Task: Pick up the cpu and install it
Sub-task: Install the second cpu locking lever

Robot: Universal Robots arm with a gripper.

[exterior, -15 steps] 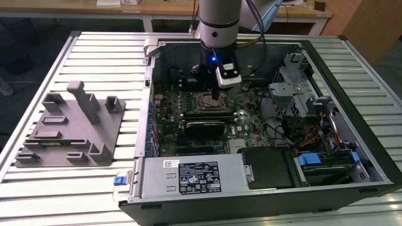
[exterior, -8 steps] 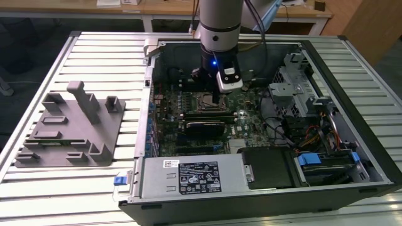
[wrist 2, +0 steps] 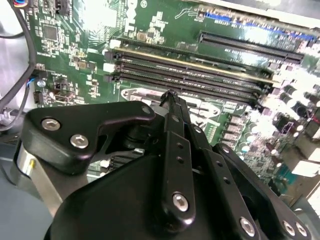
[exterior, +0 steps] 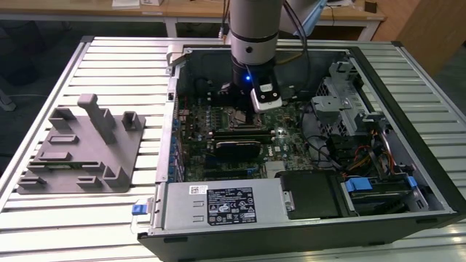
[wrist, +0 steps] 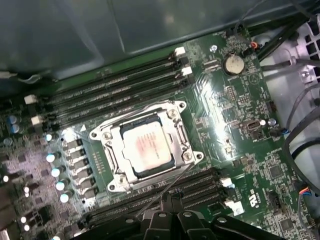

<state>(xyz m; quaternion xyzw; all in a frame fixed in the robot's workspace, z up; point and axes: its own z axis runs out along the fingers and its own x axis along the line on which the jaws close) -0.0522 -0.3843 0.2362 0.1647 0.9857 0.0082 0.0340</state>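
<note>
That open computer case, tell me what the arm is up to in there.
The arm's gripper hangs inside the open computer case, just above the motherboard. The cpu already sits in its metal-framed socket between the memory slots. The gripper is beside the socket and carries nothing that can be seen.

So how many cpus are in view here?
1. The cpu lies in the metal socket frame on the motherboard, in the first wrist view. Another could be hidden beneath the arm.

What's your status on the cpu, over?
Gripper above the motherboard, carrying nothing visible. Cpu seated in the socket. Nothing covering it.
</note>
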